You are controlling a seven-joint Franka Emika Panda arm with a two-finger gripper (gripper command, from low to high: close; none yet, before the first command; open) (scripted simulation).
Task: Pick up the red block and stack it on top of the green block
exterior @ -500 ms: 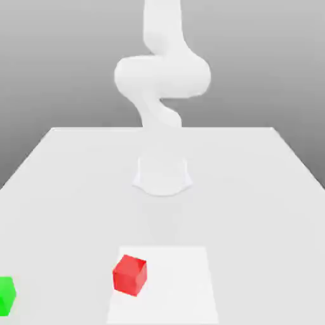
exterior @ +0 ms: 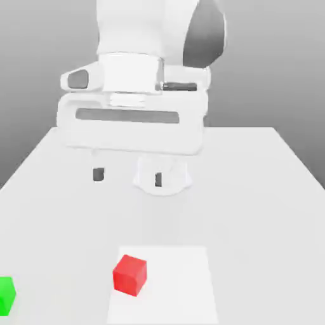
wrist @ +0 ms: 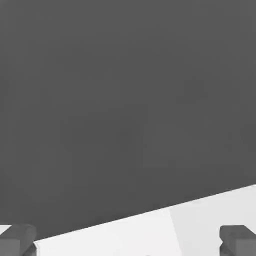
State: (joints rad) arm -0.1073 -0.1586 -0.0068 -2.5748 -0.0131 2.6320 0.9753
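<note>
The red block (exterior: 130,274) is a small cube resting on the table near the front, on a paler square patch. At the exterior view's far left edge the green block (exterior: 5,295) is cut off by the frame. My gripper (exterior: 128,177) hangs high above the table, behind the red block and well clear of it. It is open, its two dark fingertips (exterior: 98,174) set wide apart with nothing between them. In the hand view the gripper (wrist: 127,241) spans the frame, one fingertip (wrist: 17,239) at each side, over the table's edge.
The white table (exterior: 266,209) stretches wide around both blocks. A lighter square patch (exterior: 184,285) lies under the red block. The arm's round base (exterior: 179,180) stands mid-table behind the hand. Dark floor (wrist: 125,100) lies beyond the table's edge.
The arm has swung from a folded upright pose, so the hand now hangs large above the table's middle. Neither block has moved.
</note>
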